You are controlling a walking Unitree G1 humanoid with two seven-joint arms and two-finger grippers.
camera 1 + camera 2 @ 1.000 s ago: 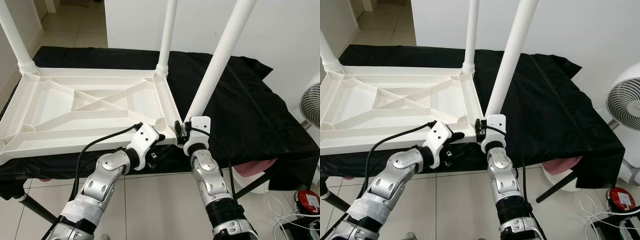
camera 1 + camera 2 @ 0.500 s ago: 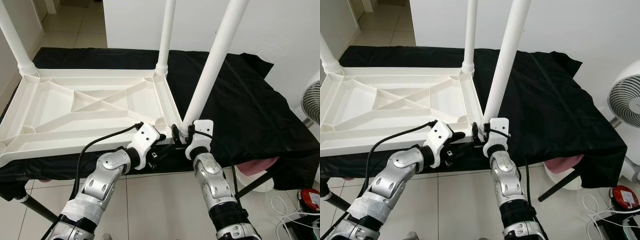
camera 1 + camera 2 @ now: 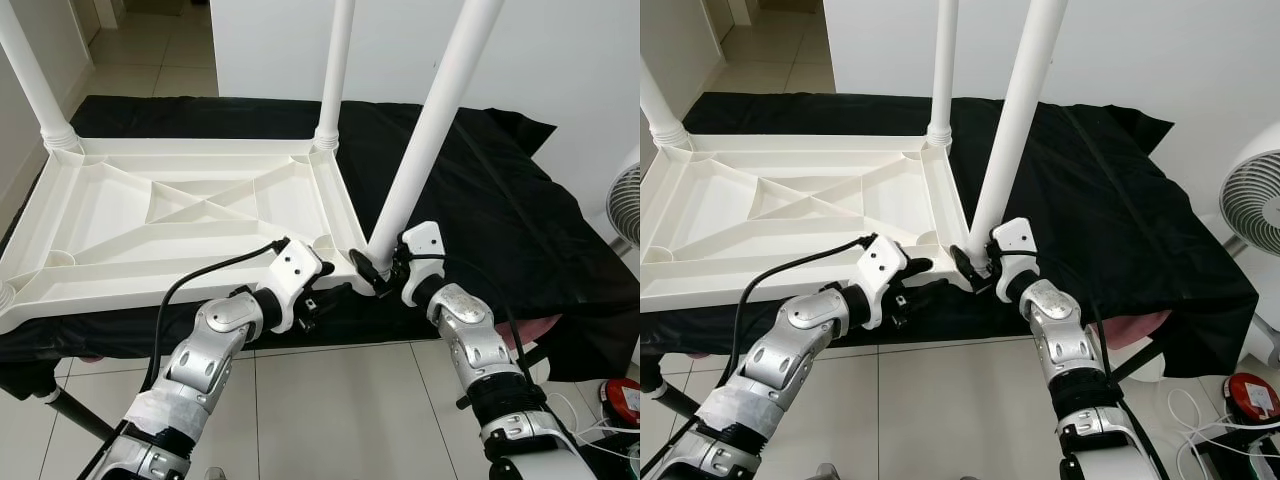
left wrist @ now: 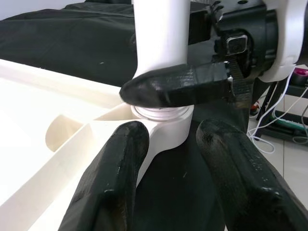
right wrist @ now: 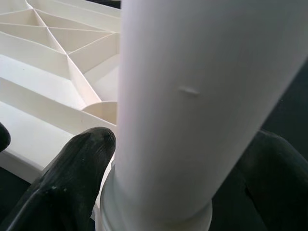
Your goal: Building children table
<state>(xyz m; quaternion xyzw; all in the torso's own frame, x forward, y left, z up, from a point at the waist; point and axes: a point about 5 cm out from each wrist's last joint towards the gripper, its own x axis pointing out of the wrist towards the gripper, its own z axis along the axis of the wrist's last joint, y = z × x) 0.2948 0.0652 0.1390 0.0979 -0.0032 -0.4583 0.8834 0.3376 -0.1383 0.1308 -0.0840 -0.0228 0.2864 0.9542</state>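
A white children's table top [image 3: 150,215] lies upside down on a black cloth [image 3: 480,200]. Two white legs stand at its far corners [image 3: 335,70]. A third leg [image 3: 430,130] rises slanted from the near right corner socket [image 4: 163,127]. My right gripper [image 3: 378,278] is shut on that leg's base, with a black finger [image 5: 72,173] on each side of the tube. My left gripper [image 3: 325,297] reaches in from the left and is open at that same corner of the table top, one finger [image 4: 115,168] against the rim.
A white fan [image 3: 1250,200] stands on the tiled floor at the right. Cables and a red object [image 3: 1252,395] lie below it. Something pink [image 3: 540,325] shows under the cloth's right edge. A white wall stands behind.
My right forearm has swung out to the right and its wrist has turned around the leg's base while still holding it. The left gripper has stayed at the corner.
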